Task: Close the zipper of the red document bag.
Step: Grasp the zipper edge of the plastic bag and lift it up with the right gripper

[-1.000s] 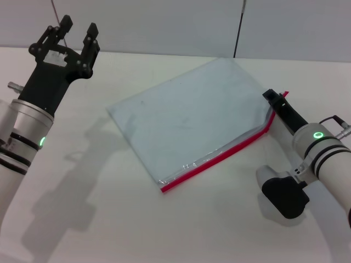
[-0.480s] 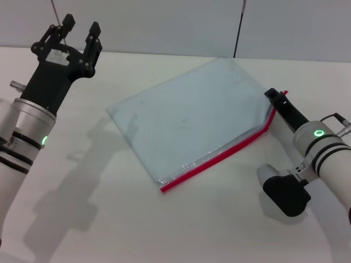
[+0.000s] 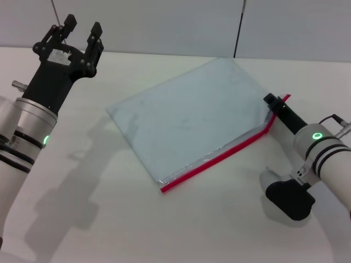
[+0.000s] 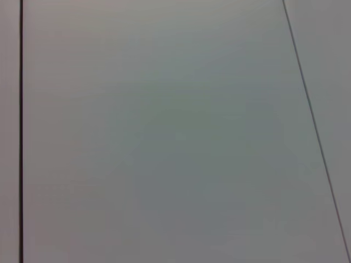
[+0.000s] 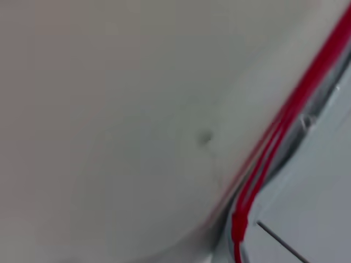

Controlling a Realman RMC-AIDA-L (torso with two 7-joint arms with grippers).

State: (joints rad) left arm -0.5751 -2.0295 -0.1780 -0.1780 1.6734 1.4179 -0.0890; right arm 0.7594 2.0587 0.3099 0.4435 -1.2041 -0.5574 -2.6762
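The red document bag [image 3: 189, 118] lies flat on the white tabletop [image 3: 164, 230], turned at a slant. Its long axis runs from the near corner, a little left of the middle, up and away toward the far right. The zipper [image 3: 219, 159] is the bright red strip along the near-right long edge, with a silvery seam just inside it. It starts at the nearest corner and climbs to the right end, where it kinks upward.

At that right end sits the right hand [image 3: 276, 104], low on the tabletop, its dark tip touching the red edge where a short red tab sticks out. I cannot tell whether it is pinched on the tab or slider or only lying against it. The arm behind it comes in from the right, with a green ring lit on the wrist. In the right wrist view the red zipper strip [image 5: 285, 126] crosses the picture at a slant, very close, with the pale bag plastic on one side and bare tabletop on the other.

Farther back on the left, the left hand [image 3: 79, 38] is held up in the air, well apart from the bag, fingers spread wide and pointing up toward the grey wall [image 3: 164, 24], holding nothing. Its wrist view shows only that wall [image 4: 164, 131].
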